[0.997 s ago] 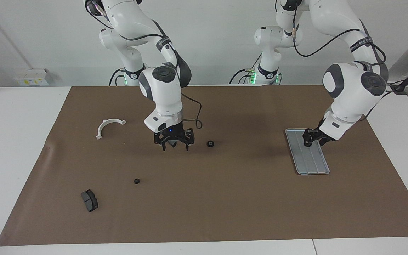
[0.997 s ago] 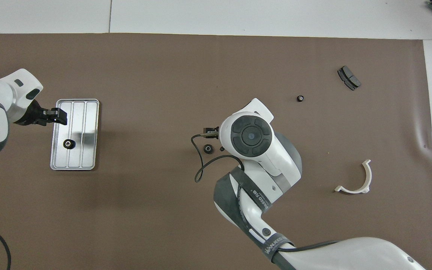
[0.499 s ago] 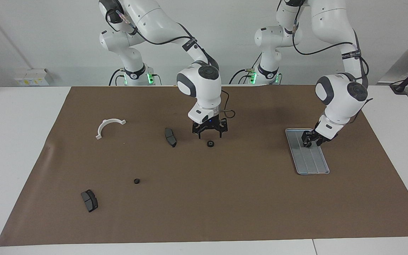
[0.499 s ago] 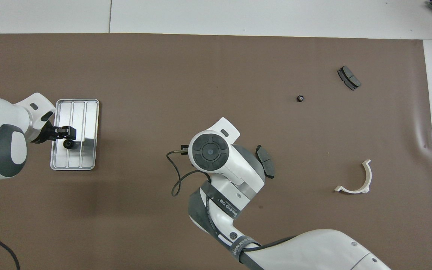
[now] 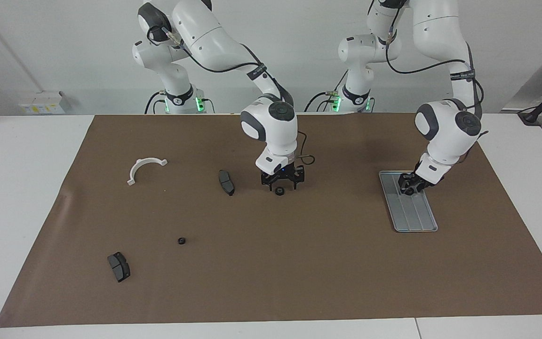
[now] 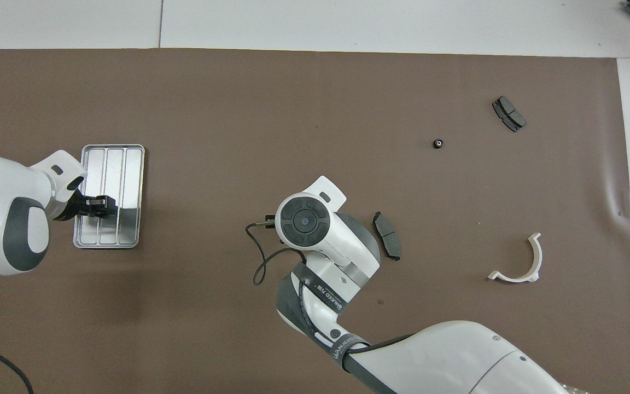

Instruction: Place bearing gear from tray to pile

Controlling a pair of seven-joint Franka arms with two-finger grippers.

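The silver tray lies toward the left arm's end of the table. My left gripper is down in it, covering the spot where its bearing gear lies, so that gear is hidden. A second bearing gear sits mid-table, with my right gripper low over it, open and astride it; the overhead view hides both under the arm. The pile is scattered: a white half-ring bracket, one brake pad and another brake pad.
A small black gear lies between the two brake pads, farther from the robots than the bracket. Brown paper covers the table. The right arm's cable loops beside its wrist.
My right gripper left the brake pad, moved toward the left arm's end and lowered over the mid-table gear. My left gripper slid along the tray and came down where its gear lies.
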